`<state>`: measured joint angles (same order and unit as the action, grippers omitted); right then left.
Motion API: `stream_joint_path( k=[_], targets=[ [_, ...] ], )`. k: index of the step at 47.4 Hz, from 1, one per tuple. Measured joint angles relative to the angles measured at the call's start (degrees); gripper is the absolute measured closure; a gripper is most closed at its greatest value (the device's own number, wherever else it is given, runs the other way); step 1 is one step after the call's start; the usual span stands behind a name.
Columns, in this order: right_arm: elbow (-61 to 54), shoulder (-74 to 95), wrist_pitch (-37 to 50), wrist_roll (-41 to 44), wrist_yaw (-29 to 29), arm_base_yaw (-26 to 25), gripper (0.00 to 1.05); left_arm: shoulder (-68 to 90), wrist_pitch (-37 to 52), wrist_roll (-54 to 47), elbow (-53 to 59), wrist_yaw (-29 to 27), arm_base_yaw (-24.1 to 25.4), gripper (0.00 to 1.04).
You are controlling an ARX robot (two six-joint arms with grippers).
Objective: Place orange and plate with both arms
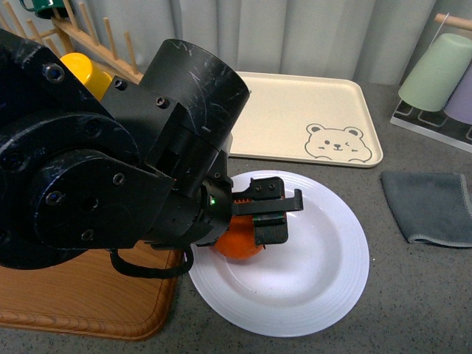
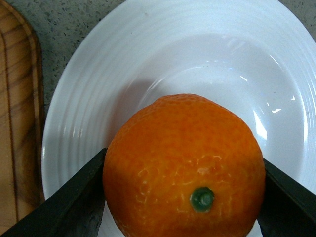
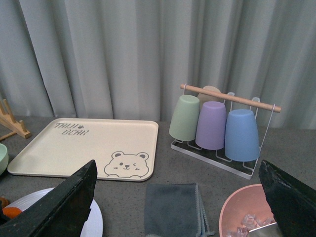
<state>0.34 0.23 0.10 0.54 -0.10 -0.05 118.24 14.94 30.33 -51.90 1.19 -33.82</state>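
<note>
The orange hangs low over the left part of the white ridged plate, and I cannot tell whether it touches the plate. My left gripper is shut on it. In the left wrist view both black fingers press the sides of the orange, its green stem dot facing the camera, with the plate under it. My right gripper is open and empty, held above the table to the right of the plate. The right arm does not show in the front view.
A cream bear tray lies behind the plate and a wooden board to its left. A grey cloth lies to the right. A cup rack, a pink bowl with ice and a yellow mug stand around.
</note>
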Motion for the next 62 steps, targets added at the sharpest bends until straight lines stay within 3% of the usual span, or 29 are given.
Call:
stream_joint_path(
  k=[8, 15, 34, 47, 52, 54, 57, 62],
  targets=[
    [0.0, 0.0, 0.0, 0.0, 0.0, 0.0, 0.09, 0.3, 0.0, 0.5, -0.7, -0.1, -0.7, 0.31],
    [0.0, 0.0, 0.0, 0.0, 0.0, 0.0, 0.09, 0.2, 0.3, 0.8, -0.9, -0.1, -0.8, 0.05],
    [0.0, 0.0, 0.0, 0.0, 0.0, 0.0, 0.09, -8.7, 0.7, 0.8, 1.7, -2.6, 2.5, 0.06],
    [0.0, 0.0, 0.0, 0.0, 0.0, 0.0, 0.09, -29.0, 0.0, 0.2, 13.7, -5.9, 12.3, 0.06],
    [0.0, 0.0, 0.0, 0.0, 0.0, 0.0, 0.09, -32.4, 0.2, 0.1, 15.5, -6.7, 13.4, 0.07],
    [0.0, 0.0, 0.0, 0.0, 0.0, 0.0, 0.09, -31.3, 6.0, -2.8, 17.2, -10.1, 13.2, 0.11],
    [0.0, 0.0, 0.0, 0.0, 0.0, 0.0, 0.09, -28.8, 27.2, -11.4, 24.3, -17.8, 13.5, 0.23],
    [0.0, 0.0, 0.0, 0.0, 0.2, 0.0, 0.09, -32.5, 49.9, -24.1, 34.3, -17.4, 17.0, 0.46]
  ],
)
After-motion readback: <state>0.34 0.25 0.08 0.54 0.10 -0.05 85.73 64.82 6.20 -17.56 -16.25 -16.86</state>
